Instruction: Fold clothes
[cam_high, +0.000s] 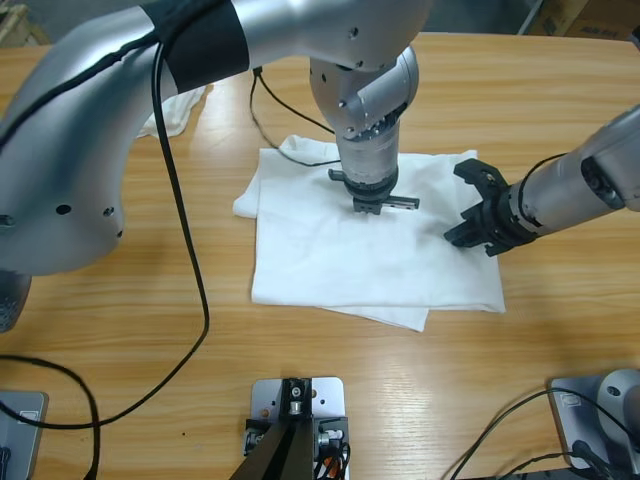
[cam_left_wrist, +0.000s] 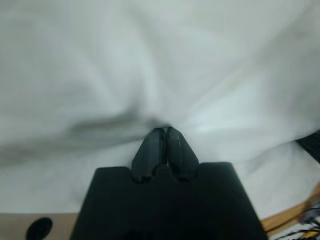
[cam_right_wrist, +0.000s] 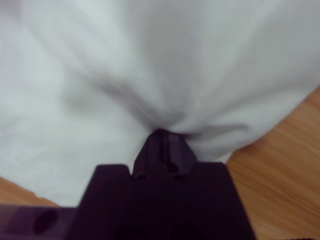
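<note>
A folded white T-shirt lies flat in the middle of the wooden table. My left gripper comes straight down onto its upper middle. In the left wrist view that gripper is shut, and the white cloth puckers at its tips. My right gripper reaches in from the right at the shirt's right edge. In the right wrist view it is shut on a gathered fold of the shirt, with bare wood just beside it.
A second crumpled white cloth lies at the back left, partly under the big silver elbow. A black cable hangs across the left of the table. Bare wood lies in front and to the right.
</note>
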